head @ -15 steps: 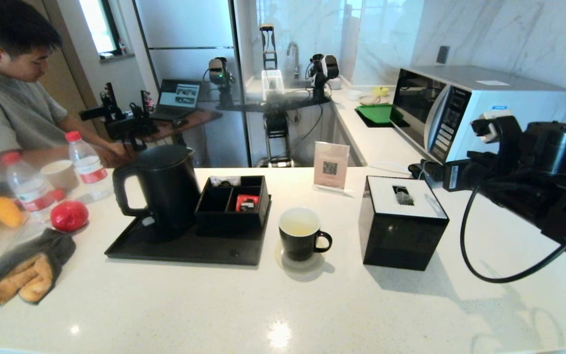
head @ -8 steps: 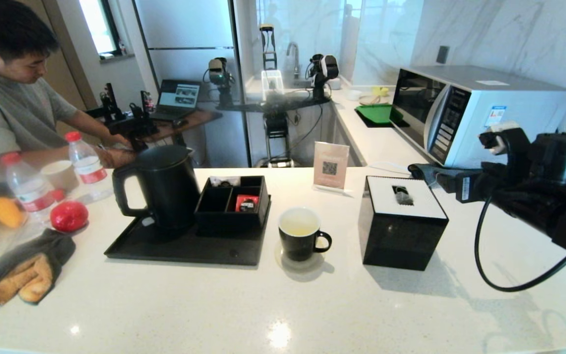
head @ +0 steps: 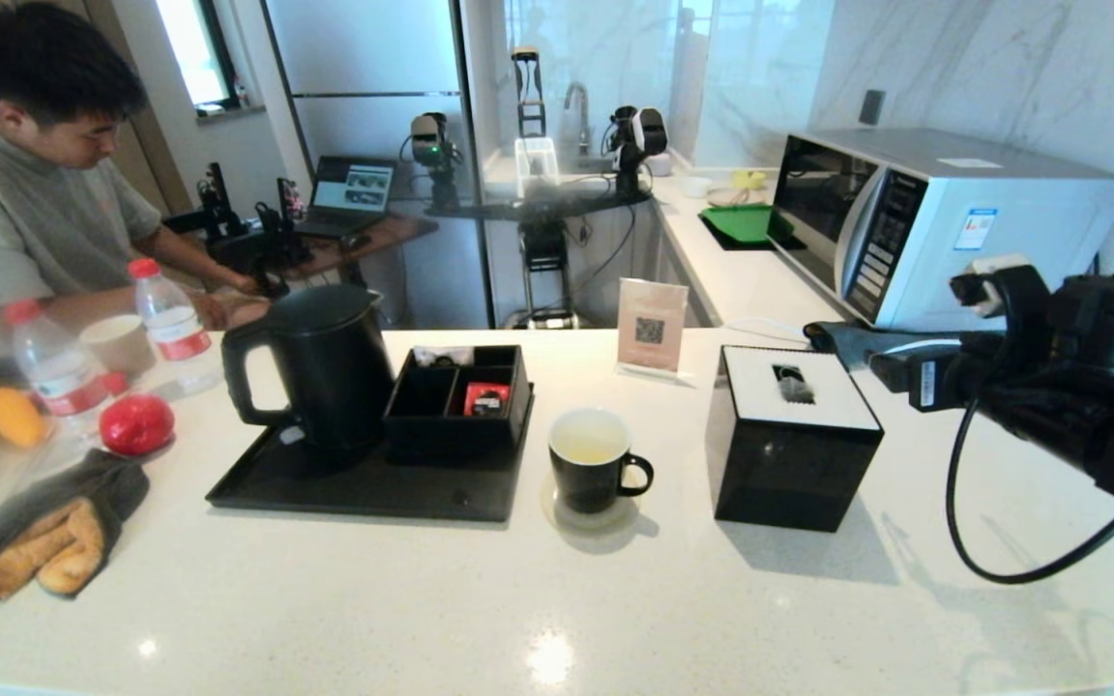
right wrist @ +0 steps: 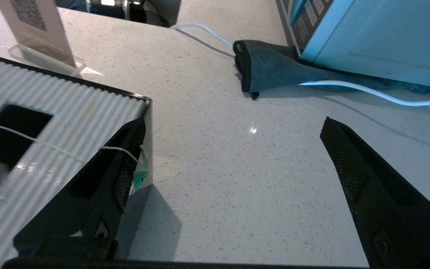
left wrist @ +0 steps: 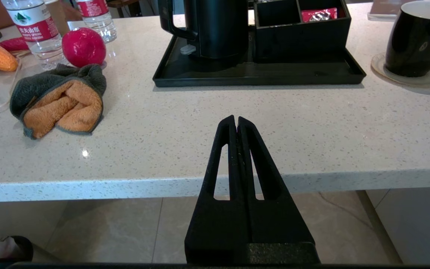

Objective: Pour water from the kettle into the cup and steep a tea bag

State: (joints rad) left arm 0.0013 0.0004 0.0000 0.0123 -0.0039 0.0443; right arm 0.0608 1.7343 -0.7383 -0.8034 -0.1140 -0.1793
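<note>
The tall black kettle (head: 310,367) stands on a black tray (head: 364,488), its handle facing left. To the tray's right, the black cup (head: 591,462) rests on a coaster with pale water (head: 588,443) inside. The tea bag (head: 793,387) lies in the slot of a black box with a white ribbed top (head: 789,440). Its string (right wrist: 50,148) runs across the top, and the green tag (right wrist: 139,179) hangs at the box's corner, beside one finger (right wrist: 127,164). My right gripper (right wrist: 233,149) is open over bare counter right of the box. My left gripper (left wrist: 236,120) is shut and empty at the counter's front edge.
A black organiser (head: 460,396) with a red packet shares the tray. A microwave (head: 934,222), a dark cloth (head: 837,338) and a white cable lie behind my right arm (head: 1079,387). Bottles, fruit and a folded cloth (head: 54,532) sit at the left, with a person beyond.
My right arm has sunk a little and shifted right, away from the box's far side. The person at the left is still leaning forward. Kettle, cup and tea bag are unmoved.
</note>
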